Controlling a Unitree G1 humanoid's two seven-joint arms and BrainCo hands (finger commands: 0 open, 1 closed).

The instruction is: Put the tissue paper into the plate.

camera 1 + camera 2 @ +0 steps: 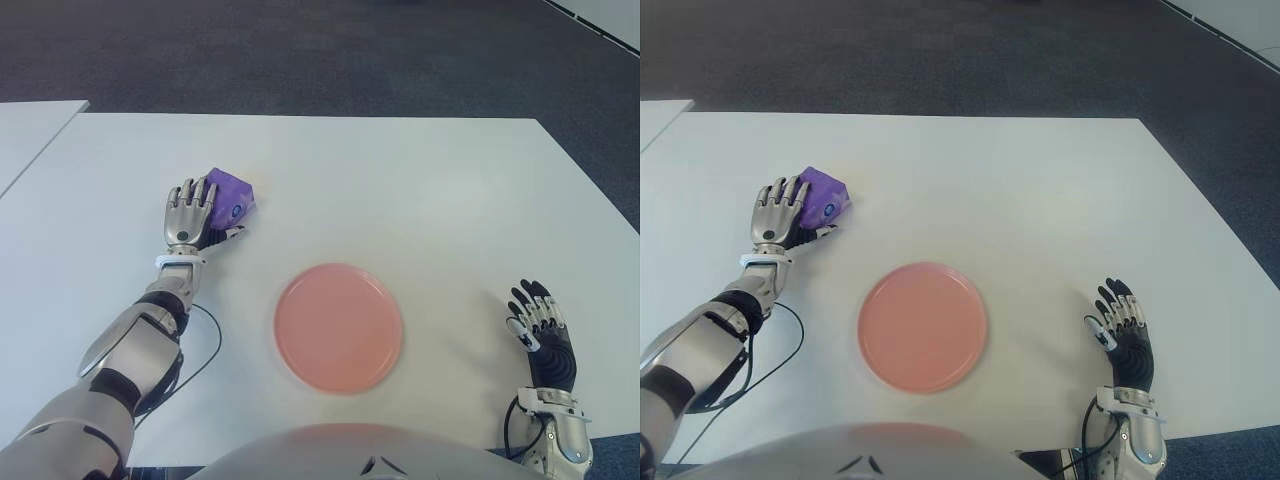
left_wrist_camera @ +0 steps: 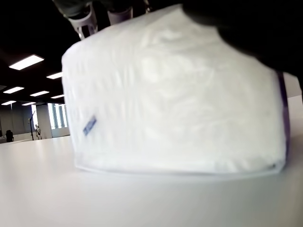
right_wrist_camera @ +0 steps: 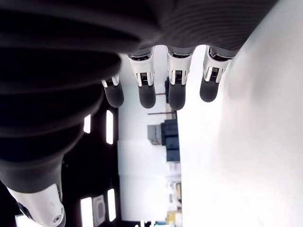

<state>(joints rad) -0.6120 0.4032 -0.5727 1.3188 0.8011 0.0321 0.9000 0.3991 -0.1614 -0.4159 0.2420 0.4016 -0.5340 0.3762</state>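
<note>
Tissue paper pack [image 1: 231, 197] under left hand [image 1: 190, 214], beside plate [image 1: 338, 327].

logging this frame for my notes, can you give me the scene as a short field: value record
tissue pack: purple tissue pack on the white table, far left, outside the plate
plate: pink plate, empty, near the table's front middle
left hand: left hand against the pack, fingers on its top and thumb at its side; pack not lifted
right hand: right hand idle, fingers spread, to the right of the plate
task state: tissue not yet in the plate
</note>
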